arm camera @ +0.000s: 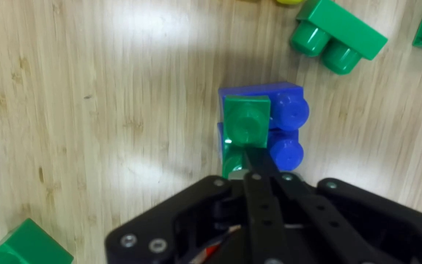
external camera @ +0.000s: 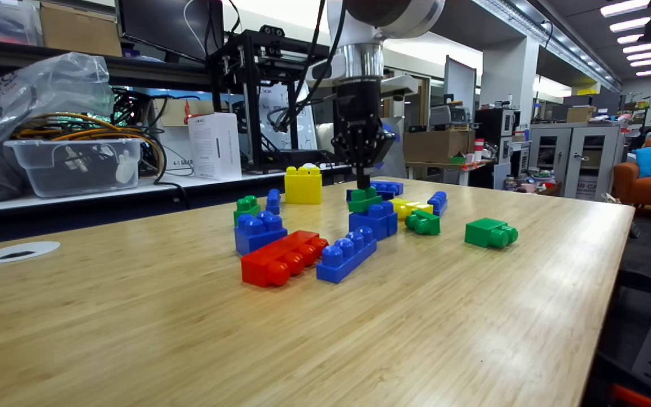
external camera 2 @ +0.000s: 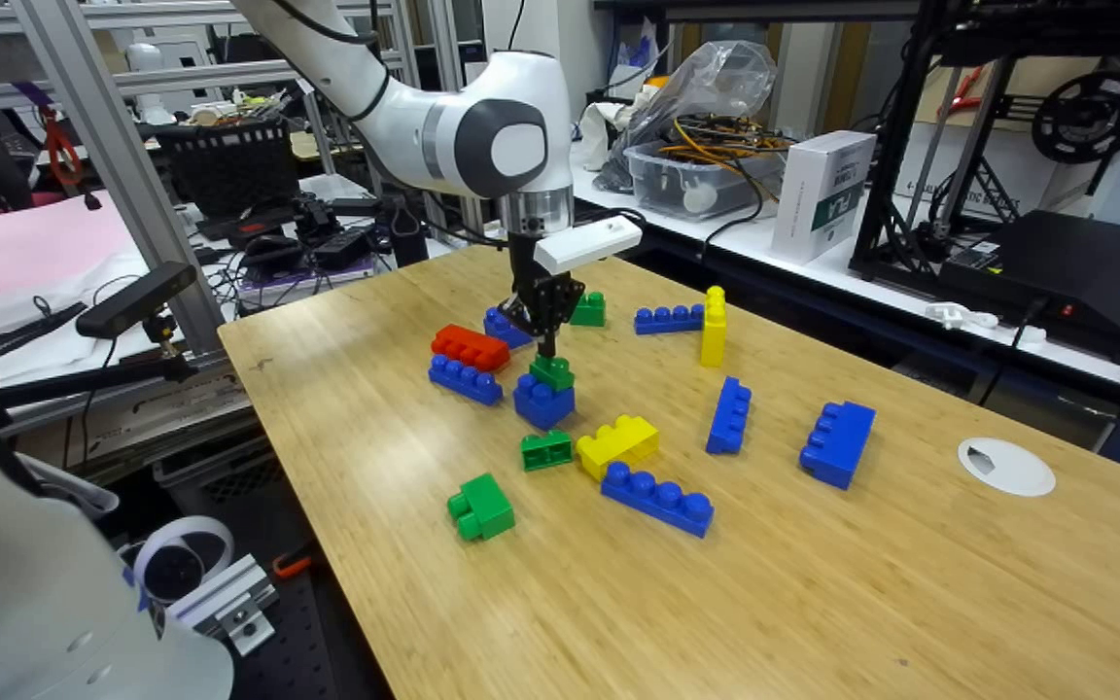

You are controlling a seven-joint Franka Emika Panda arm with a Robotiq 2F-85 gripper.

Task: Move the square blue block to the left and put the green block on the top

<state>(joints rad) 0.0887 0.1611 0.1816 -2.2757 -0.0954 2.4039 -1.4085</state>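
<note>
The square blue block (external camera 2: 542, 404) stands on the table with its studs up, and the green block (external camera 2: 554, 373) sits on top of it. From above, the green block (arm camera: 247, 123) covers one side of the square blue block (arm camera: 288, 109), leaving two blue studs bare. In an exterior view the green block (external camera: 364, 200) looks slightly tilted; whether it is pressed fully down I cannot tell. My gripper (external camera: 363, 182) points straight down with its fingers together, nothing between them. In the wrist view its fingertips (arm camera: 259, 157) reach the green block's top, apparently touching it.
Close by lie a red brick (external camera 2: 471, 347), a long blue brick (external camera 2: 465, 379), a small green brick on its side (external camera 2: 546, 450) and a yellow brick (external camera 2: 618, 444). A larger green brick (external camera 2: 481, 507) lies nearer the table edge. A tall yellow brick (external camera: 303, 186) stands behind.
</note>
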